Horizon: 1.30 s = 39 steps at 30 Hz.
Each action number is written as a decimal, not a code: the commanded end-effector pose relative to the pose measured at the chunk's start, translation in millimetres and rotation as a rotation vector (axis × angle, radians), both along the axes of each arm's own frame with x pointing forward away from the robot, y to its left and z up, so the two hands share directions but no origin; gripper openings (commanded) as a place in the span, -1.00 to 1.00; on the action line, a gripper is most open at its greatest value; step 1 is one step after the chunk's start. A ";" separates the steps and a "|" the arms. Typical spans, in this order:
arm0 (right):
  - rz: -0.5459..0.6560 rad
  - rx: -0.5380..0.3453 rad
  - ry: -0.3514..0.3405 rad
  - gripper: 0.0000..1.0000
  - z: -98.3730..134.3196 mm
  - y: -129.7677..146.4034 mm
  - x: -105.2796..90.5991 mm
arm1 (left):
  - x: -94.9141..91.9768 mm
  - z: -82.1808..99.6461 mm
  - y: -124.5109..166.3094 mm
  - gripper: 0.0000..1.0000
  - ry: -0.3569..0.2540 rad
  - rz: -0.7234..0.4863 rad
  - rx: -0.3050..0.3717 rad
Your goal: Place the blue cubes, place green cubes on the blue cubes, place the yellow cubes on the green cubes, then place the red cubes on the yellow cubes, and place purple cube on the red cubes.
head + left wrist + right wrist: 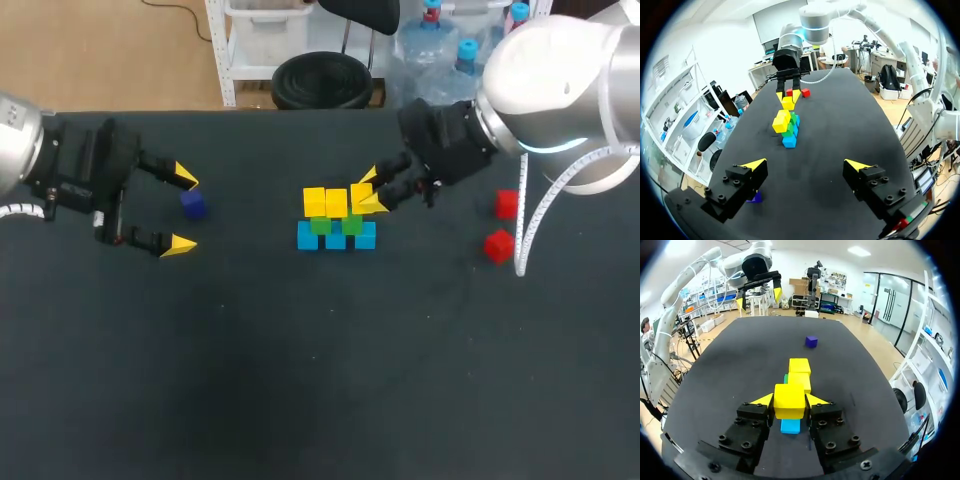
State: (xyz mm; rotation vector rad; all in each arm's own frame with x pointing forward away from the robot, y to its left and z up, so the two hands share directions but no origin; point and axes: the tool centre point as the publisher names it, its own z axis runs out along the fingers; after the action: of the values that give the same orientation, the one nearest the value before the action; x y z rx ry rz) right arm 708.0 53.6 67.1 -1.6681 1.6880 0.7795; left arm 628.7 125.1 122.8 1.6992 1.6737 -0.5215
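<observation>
While right end effector [789,401] clamps yellow cube [789,396] at stack [335,236], left end effector [805,164] wide near purple cube [193,205].

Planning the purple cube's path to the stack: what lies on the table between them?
Nothing: the table between the purple cube and the stack is bare, as the head view and the right wrist view both show.

A black, matte table [300,380] fills most of the head view.
</observation>
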 end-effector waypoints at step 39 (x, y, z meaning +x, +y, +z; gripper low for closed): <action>0.000 0.009 0.025 -1.00 -13.5 1.9 7.5 | -0.7 -1.0 1.3 1.00 -0.005 -0.001 -0.005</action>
State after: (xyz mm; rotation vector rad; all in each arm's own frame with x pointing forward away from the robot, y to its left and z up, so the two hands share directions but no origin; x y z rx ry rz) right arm 713.6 54.8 54.8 -1.6584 1.7016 0.8052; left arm 628.7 125.1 122.8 1.6991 1.6737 -0.5215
